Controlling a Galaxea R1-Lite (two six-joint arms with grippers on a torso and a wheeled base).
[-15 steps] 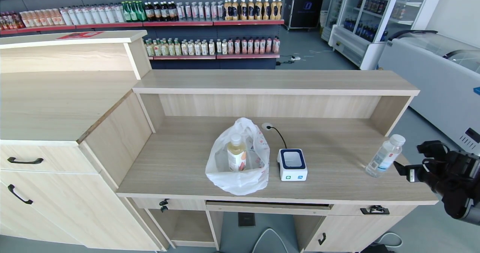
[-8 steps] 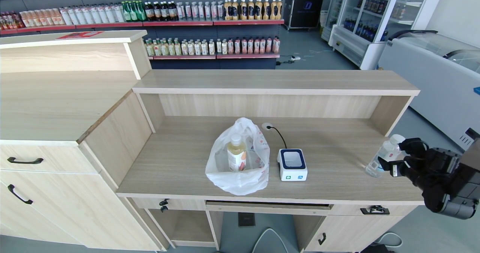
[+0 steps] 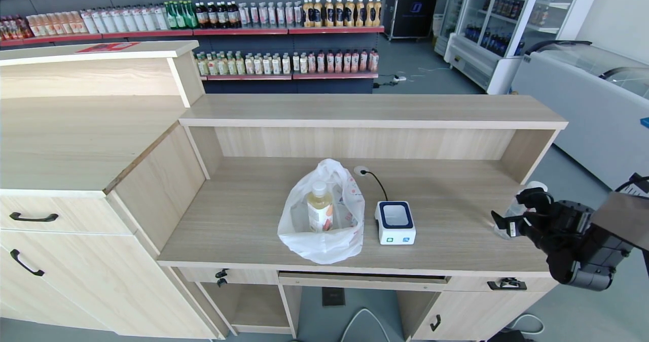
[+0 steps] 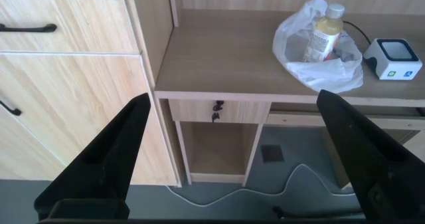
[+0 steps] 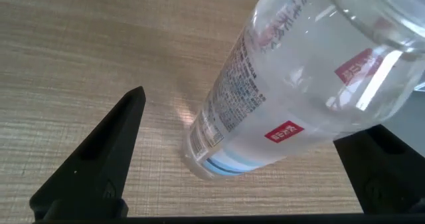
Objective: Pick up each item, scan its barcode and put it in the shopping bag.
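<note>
- We see the clear water bottle [image 5: 252, 111] standing upright on the desk [image 3: 456, 190], near its right end and well apart from the scanner [image 3: 395, 222].
- The right jaws are spread wide and level with the bottle, which sits in the gap between them.
- One dark finger [image 5: 99, 164] stands clear of the bottle's side, with bare desk showing between them. The other lies partly behind the bottle, and we cannot tell whether it touches.
- The left jaws are also released and hold nothing. They hang low off the desk's left front corner, facing the drawers.
- The white shopping bag [image 3: 304, 230] sits open at the middle of the desk, just beside the scanner on its left.
- A bottle of pale drink [image 3: 320, 207] stands upright inside the bag.
- The scanner's window faces up, and its black cable [image 3: 376, 182] runs back to a hole in the desk.
</note>
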